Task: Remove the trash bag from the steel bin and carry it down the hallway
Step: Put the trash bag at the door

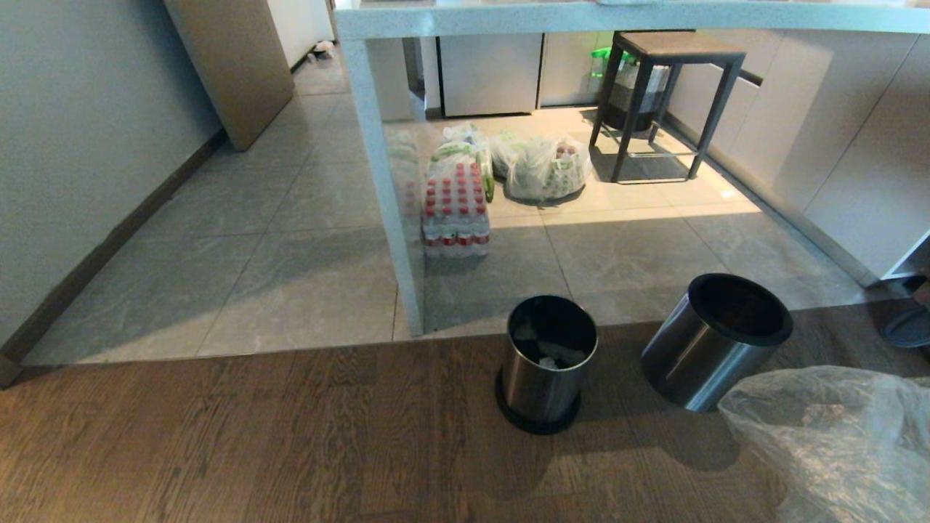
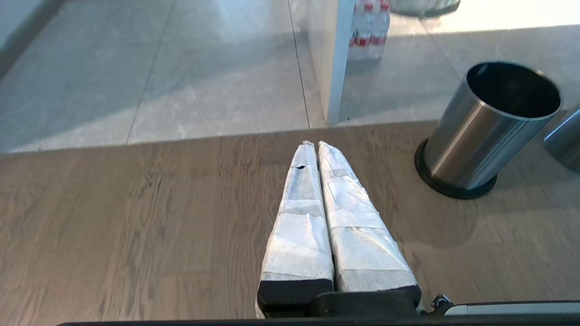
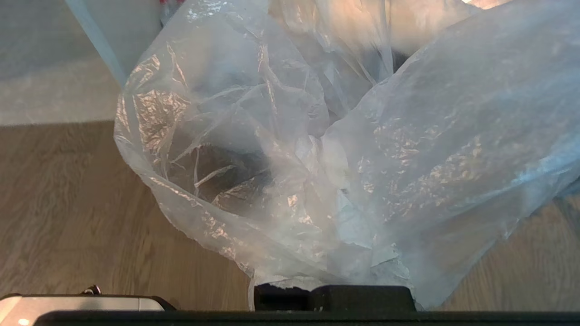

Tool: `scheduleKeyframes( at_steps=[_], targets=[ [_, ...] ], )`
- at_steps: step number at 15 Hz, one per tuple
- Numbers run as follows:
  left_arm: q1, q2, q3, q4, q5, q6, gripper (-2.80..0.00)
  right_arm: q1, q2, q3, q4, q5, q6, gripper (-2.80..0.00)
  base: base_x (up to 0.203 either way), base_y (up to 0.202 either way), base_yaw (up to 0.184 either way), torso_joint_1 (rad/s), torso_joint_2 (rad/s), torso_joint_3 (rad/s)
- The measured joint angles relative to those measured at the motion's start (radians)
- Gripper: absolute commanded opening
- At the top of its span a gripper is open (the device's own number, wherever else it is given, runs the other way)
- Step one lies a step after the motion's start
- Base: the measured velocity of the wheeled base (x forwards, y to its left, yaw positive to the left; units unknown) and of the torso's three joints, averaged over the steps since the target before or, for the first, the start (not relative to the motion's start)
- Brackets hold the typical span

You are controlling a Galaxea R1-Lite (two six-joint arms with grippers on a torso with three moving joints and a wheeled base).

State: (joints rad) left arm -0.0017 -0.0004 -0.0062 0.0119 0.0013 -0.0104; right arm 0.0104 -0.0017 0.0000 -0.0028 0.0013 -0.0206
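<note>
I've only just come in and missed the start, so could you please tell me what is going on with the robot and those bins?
The robot's right end effector is shut on a thin, clear, crinkly plastic trash bag, already out of the bins and hanging over the wooden floor. Two round brushed-steel bins stand nearby: one with a black rim ring, looking empty, and one with some rubbish inside. The left end effector is shut, empty, beside them. Carrying the bag away remains.

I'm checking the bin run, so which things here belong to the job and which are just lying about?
Job: trash bag held in the right gripper; steel bin.
Lying about: second bin, water bottle pack, white bags, stool.
</note>
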Motion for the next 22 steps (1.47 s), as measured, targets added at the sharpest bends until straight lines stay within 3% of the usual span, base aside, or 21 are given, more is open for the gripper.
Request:
scheduleKeyframes(
  at_steps=[5,19,22],
  targets=[
    [0.0,0.0,0.0,0.0,0.0,0.0,-2.8,0.0,0.0,0.0,0.0,0.0,0.0,-2.8,0.0,0.0,0.0,0.003,0.0,0.187],
    [0.0,0.0,-0.002,0.004,-0.001,0.015,-2.8,0.0,0.001,0.0,0.0,0.0,0.0,-2.8,0.0,0.0,0.0,0.0,0.0,0.009],
    [0.0,0.0,-0.003,0.003,-0.001,0.013,-2.8,0.0,0.001,0.0,0.0,0.0,0.0,-2.8,0.001,0.149,0.004,0.002,0.0,0.002]
  ],
)
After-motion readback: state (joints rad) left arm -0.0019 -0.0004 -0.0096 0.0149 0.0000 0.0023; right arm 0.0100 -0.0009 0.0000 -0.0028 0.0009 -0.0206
